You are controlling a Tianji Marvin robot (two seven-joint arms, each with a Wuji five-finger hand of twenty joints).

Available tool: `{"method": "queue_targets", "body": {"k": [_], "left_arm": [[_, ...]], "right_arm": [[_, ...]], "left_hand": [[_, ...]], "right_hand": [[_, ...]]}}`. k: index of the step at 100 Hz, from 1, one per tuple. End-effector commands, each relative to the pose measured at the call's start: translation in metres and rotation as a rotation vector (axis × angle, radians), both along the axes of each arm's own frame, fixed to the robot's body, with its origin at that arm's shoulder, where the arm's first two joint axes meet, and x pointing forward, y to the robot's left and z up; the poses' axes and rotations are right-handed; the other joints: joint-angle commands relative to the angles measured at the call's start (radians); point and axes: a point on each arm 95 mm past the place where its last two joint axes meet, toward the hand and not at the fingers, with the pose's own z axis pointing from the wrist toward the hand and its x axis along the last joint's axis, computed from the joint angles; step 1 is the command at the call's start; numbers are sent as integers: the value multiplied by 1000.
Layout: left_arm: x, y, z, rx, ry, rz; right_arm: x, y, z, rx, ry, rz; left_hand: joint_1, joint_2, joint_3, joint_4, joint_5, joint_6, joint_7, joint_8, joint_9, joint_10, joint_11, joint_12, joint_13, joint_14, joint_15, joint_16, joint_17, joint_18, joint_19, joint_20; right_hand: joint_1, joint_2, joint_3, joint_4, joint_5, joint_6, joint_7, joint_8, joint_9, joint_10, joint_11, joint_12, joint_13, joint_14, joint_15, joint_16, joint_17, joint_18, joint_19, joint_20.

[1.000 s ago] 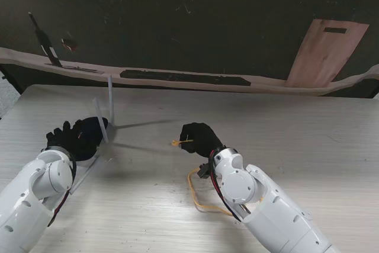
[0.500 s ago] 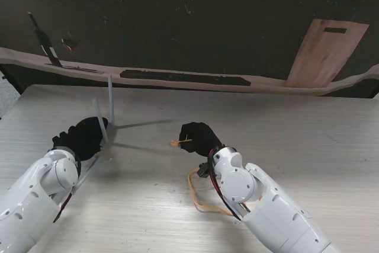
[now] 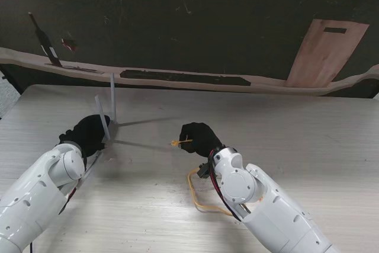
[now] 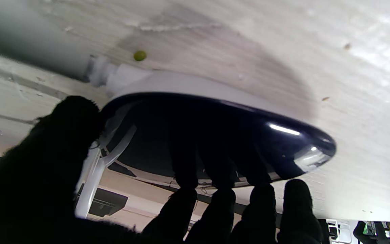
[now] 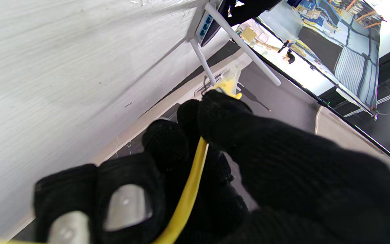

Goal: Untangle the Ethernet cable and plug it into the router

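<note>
On the pale wood-grain table top (image 3: 308, 146), the black-gloved left hand (image 3: 89, 134) lies on the glossy dark-topped white router (image 4: 215, 135) at the left side of the scene. In the left wrist view its four fingers (image 4: 185, 189) lie along the router's shiny top and the thumb (image 4: 63, 135) wraps the edge beside the antenna base, so the hand grips the router body. Two thin white antennas (image 3: 112, 96) stand up from the router's right edge, one upright, the other tilted.

The black-gloved right hand (image 3: 200, 137) sits near the middle of the table, well apart from the router and to its right. Thumb and fingertips (image 5: 222, 115) pinch the yellow Ethernet cable (image 5: 188, 200) just behind its clear plastic plug (image 5: 229, 79), which sticks out to the left, toward the router. In the right wrist view the router's port side with blue sockets (image 5: 207, 25) faces the plug, with a gap between them; the plug is not in a port.

The rest of the cable (image 3: 198, 197) runs back under the right wrist and loops on the table nearer to me, beside the white forearm (image 3: 260, 205).
</note>
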Motion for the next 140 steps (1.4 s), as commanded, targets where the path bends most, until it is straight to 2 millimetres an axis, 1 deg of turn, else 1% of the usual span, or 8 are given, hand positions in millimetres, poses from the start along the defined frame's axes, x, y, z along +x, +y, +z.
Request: {"method": "queue_targets", "body": {"k": [1,6,17,56,98,107,124,140], "left_arm": [[-18,-6,-34,-45,128,-5],[-20,-7,-36,-63,150,-9],[-22,-9,-40,-62,188,-22],[-18,-29,-39,-63,182,-81],[-1,-81,-18,-36,296,-291],[-2,-91,-23,-8,316,-307],[-9,-101,-30,59,327,-322],[-16,-107,-34,115,292,-331]], "right_arm": [[-4,2,-1,3,9,16],[-5,2,-1,4,10,16],[-6,2,-1,8,12,14],[-6,2,0,16,13,15],[-4,-1,1,30,3,-2],[-5,-2,0,33,3,-6],[-4,-4,0,36,2,-13],[-4,-3,-1,42,7,-18]], "left_hand": [[71,-11,103,39,87,-32,255,77,88,-59,254,115,112,-39,138,32,2,-41,96,-20],[95,-11,124,44,77,-29,260,76,92,-63,266,123,119,-40,147,28,-1,-51,159,-72],[135,0,154,69,61,-19,256,73,117,-65,289,134,158,-50,173,35,1,-64,236,-58],[306,12,316,247,119,-28,381,139,241,-83,385,194,277,-20,313,133,58,-45,463,29],[327,28,312,311,129,-31,400,151,255,-89,417,214,280,-13,318,148,63,-49,474,35],[277,22,285,297,123,-33,396,149,241,-90,412,212,260,-10,306,143,47,-47,459,29],[87,-3,159,69,116,-38,350,125,188,-93,378,192,190,8,247,115,-4,-30,394,-8],[-54,8,32,4,113,-54,306,102,117,-94,325,160,117,17,177,85,-17,-14,279,-69]], "right_hand": [[21,50,21,42,12,-10,62,1,103,204,74,19,13,-121,118,36,47,-236,222,8],[21,50,21,42,12,-10,62,1,104,204,74,19,13,-121,118,36,47,-236,222,8],[20,52,21,42,12,-10,62,0,104,204,74,19,13,-121,119,37,47,-236,222,9],[18,54,19,42,10,-12,62,0,103,203,74,19,13,-121,118,38,47,-236,222,10],[18,55,19,42,11,-12,63,-2,104,203,74,19,13,-120,118,39,47,-236,222,10],[18,54,19,42,11,-12,64,-3,105,203,75,19,13,-120,118,39,47,-235,222,11],[18,55,19,42,11,-13,64,-4,105,203,75,19,13,-120,118,39,47,-235,222,10],[19,55,19,42,11,-11,64,-5,105,203,75,19,13,-120,117,38,47,-235,222,10]]}}
